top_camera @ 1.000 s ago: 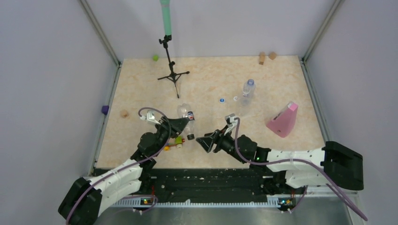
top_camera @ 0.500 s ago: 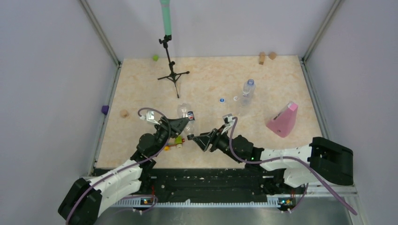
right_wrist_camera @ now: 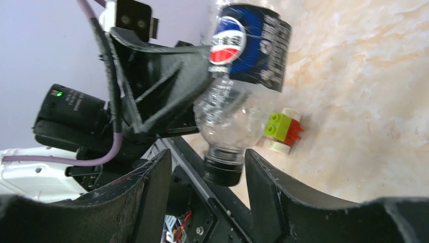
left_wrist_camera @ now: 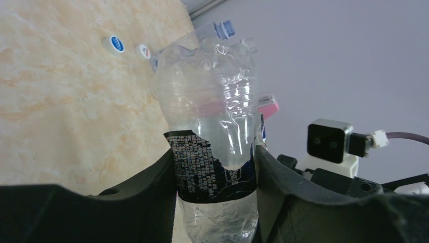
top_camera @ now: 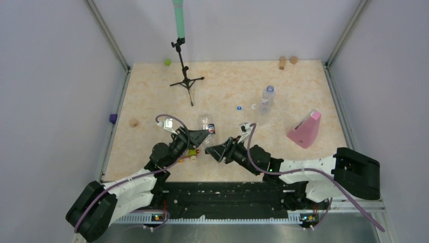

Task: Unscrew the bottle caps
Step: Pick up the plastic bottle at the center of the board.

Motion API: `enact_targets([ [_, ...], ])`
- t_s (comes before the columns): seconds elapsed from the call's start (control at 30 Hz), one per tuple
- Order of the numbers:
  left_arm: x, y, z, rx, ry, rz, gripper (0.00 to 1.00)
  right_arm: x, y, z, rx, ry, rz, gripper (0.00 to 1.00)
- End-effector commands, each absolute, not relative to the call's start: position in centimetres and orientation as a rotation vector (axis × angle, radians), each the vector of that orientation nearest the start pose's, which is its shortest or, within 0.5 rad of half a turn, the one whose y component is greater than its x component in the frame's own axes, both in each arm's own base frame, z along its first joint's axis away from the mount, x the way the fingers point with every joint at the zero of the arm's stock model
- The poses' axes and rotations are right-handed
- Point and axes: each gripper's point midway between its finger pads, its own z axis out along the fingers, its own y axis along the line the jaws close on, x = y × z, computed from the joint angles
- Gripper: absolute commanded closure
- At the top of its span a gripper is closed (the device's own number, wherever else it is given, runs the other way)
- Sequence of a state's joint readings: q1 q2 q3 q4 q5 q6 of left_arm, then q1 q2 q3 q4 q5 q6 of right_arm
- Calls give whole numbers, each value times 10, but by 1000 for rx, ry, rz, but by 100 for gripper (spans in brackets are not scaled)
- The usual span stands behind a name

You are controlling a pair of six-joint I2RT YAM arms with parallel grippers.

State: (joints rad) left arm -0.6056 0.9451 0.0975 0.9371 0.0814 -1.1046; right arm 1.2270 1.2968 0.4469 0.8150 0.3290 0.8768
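Marbled beige tabletop (top_camera: 227, 81) under pale grey walls is your workspace. Your left gripper (left_wrist_camera: 215, 177) is clamped around the dark-labelled middle of a clear bottle (left_wrist_camera: 212, 101). It holds the bottle tilted, apparently lifted off the surface, with the neck pointing toward your right gripper (right_wrist_camera: 207, 158). That gripper's 2 fingers stand either side of the black cap (right_wrist_camera: 222, 171). A gap shows on 1 side and I cannot tell whether the other finger touches, so treat it as straddling, not gripping. Just beneath the held bottle lies a small toy brick (right_wrist_camera: 281, 129). Farther out, beyond both grippers, a blue cap (top_camera: 239, 108) and a white cap (top_camera: 254, 107) lie loose near a second bottle (top_camera: 266, 98), which stands upright and seems to have its cap off. By my reading, you are at the grasp step on the black cap. Next, close the right fingers squarely on it, then twist while the left grip stops the body turning. The thin plastic may crumple or slip.
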Motion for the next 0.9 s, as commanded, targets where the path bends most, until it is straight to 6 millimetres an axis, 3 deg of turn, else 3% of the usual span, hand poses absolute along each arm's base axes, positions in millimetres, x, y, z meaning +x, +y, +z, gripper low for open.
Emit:
enact_targets([
  [0.0, 228, -223, 229, -278, 1455, -1486, 64, 163, 377, 198, 36, 1801, 1356, 46],
  [0.5, 223, -217, 233, -296, 1455, -1476, 64, 160, 389, 201, -106, 1769, 1464, 48],
  [0.87, 222, -218, 231, -291, 1456, -1480, 64, 160, 396, 203, -165, 1775, 1485, 61],
])
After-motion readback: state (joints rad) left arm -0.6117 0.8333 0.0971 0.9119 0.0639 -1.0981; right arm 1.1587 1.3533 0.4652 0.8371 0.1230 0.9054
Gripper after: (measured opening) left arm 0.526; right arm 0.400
